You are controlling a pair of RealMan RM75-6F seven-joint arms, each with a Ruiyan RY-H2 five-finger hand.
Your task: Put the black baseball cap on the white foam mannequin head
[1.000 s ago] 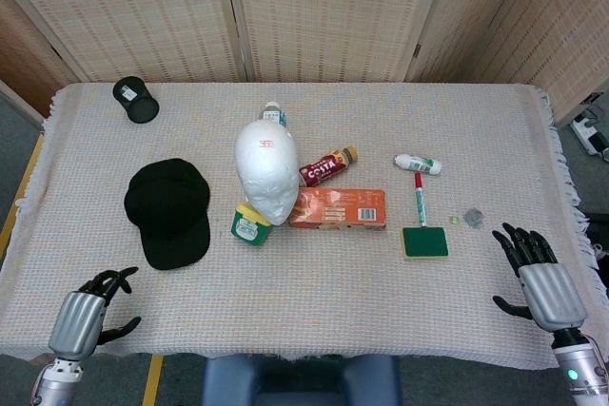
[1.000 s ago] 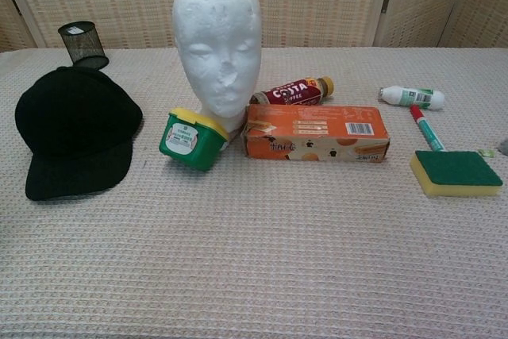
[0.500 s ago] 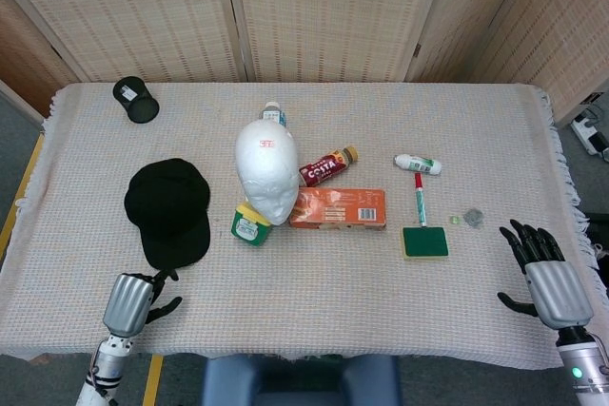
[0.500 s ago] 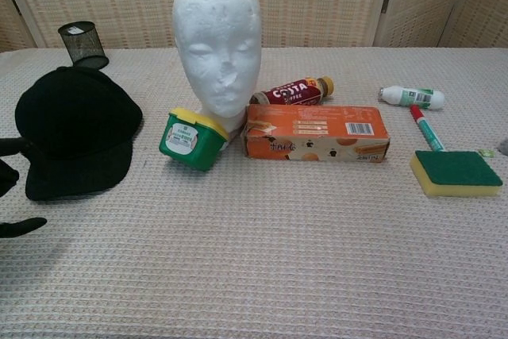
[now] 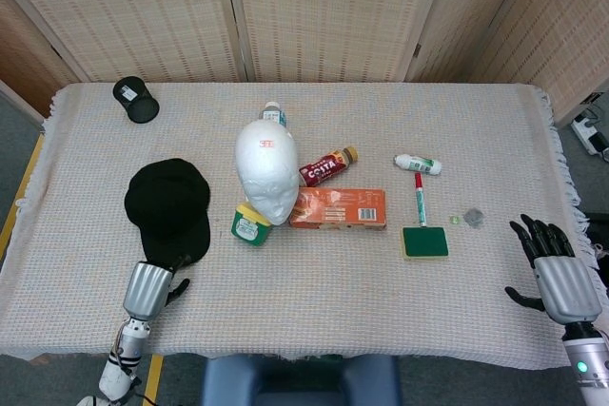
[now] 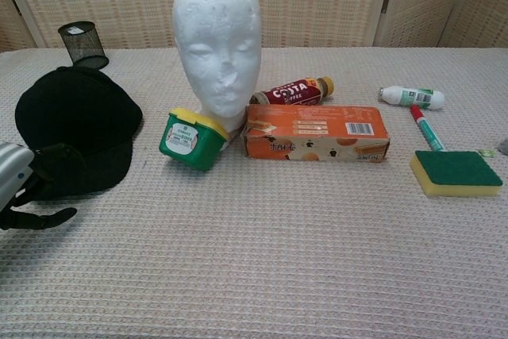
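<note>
Lying flat on the table (image 5: pixel 314 311) to the left of the mannequin head (image 5: pixel 267 170), the black baseball cap (image 5: pixel 167 206) has not budged, brim toward the near edge, and the white foam head stands bare just beside it with a green tub (image 5: pixel 249 224) tucked against its base. What has changed is the left hand (image 5: pixel 152 288): a second ago it sat back near the table's near-left corner, well clear of the cap, and now it has slid forward until its dark fingers (image 6: pixel 59 166) reach the brim's front edge. From the chest view they seem to curl over or against the brim, the thumb lying low on the cloth underneath, but I cannot tell whether they have actually closed on the fabric or merely touch it; nothing is lifted. The right hand (image 5: pixel 557 268) has drifted a little to the right and slightly forward, fingers spread wide and holding nothing, far from the green sponge (image 5: pixel 424 241) and marker (image 5: pixel 419 198). To my eye this means the reach is nearly done and the grasp is just starting; the lift and the carry over to the head are all yet to come. The orange box (image 5: pixel 338 207) and the coffee bottle (image 5: pixel 327 167) crowd the far side of the head, so the approach from the cap's side looks the freer one.
</note>
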